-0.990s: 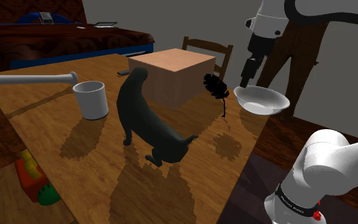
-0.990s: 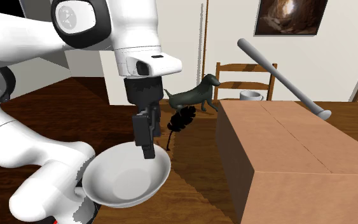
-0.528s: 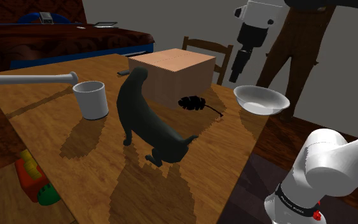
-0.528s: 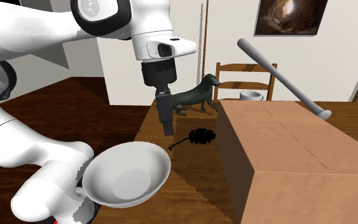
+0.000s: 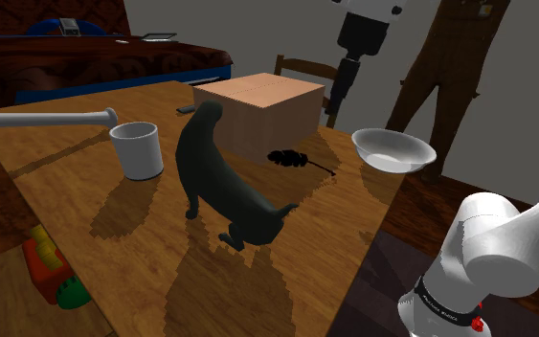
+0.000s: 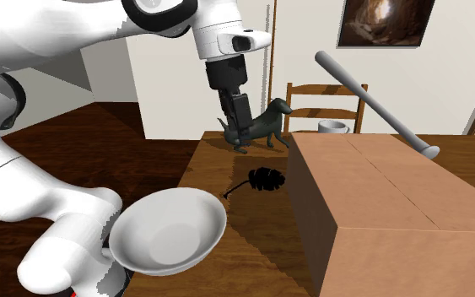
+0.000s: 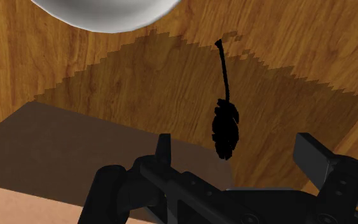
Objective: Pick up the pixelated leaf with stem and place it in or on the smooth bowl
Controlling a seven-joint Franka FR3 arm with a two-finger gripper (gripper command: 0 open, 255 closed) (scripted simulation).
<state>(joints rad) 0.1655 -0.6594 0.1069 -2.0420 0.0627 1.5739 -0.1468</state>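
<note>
The black pixelated leaf with its thin stem (image 5: 288, 158) lies flat on the wooden table (image 5: 152, 239), between the cardboard box and the white smooth bowl (image 5: 392, 148). The bowl stands at the table's corner near the arm's stand, with nothing in it. My black gripper (image 5: 333, 109) hangs high above the leaf, open and holding nothing. The second exterior view has the leaf (image 6: 265, 179) beside the box, the bowl (image 6: 168, 232) in front and the gripper (image 6: 243, 132) up above. Seen from the wrist, the leaf (image 7: 226, 127) lies far below, between the spread fingers of the gripper (image 7: 236, 149), and the bowl's rim (image 7: 104, 13) is past its stem.
A cardboard box (image 5: 258, 110) stands just beyond the leaf. A dark dog figure (image 5: 214, 177), a white mug (image 5: 138, 148) and a grey bat (image 5: 47, 118) take up the table's middle and far side. A red and green toy (image 5: 52, 268) lies near the front. A wooden chair (image 5: 310, 77) stands behind the box.
The leaf, in the air beside the bowl a second ago, has dropped and now lies flat on the table. The open gripper has risen and moved from over the bowl toward the box.
</note>
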